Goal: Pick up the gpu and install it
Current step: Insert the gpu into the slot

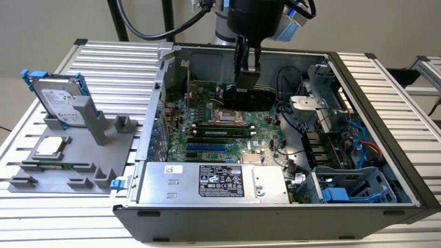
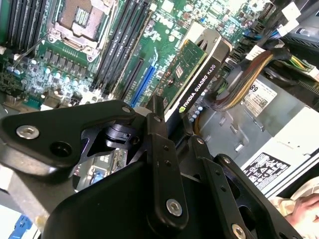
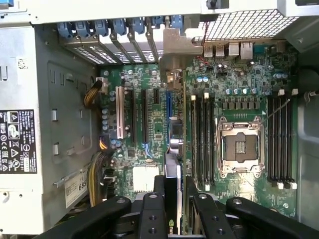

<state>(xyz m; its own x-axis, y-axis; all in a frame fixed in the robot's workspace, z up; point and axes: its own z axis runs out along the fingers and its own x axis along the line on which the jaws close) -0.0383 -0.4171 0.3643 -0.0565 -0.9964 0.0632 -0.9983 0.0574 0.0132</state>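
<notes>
Exterior view: black two-finger gripper [image 1: 247,82] reaches down into the open grey metal computer case [image 1: 386,119]. Its jaws are clamped on the top edge of the gpu [image 1: 249,98], a thin rectangular card with its black shroud face showing. The card stands upright, well above the green motherboard [image 1: 206,132]. Its edge is not in a slot. The silver hard drive in a blue frame [image 1: 61,101] sits outside the case, well apart.

Second wrist view: the gripper [image 2: 174,127] pinches the gpu [image 2: 192,69], with the green board face and black shroud edge visible. A yellow-and-black cable bundle [image 2: 239,82] lies just beside the card.

First wrist view: the gpu [image 3: 173,169] is seen edge-on, running from the gripper [image 3: 174,196] toward its silver end bracket [image 3: 174,45] at the rear openings. It hangs by the blue expansion slot [image 3: 168,107], with the black RAM slots [image 3: 202,139] alongside.

Risks, as a judgement:
- With a narrow top-edge grip, the card could pivot under push force.
- A slight offset from the slot would jam or bend the connector.
- The bracket may catch the rear frame.
- The cables may snag the card.
</notes>
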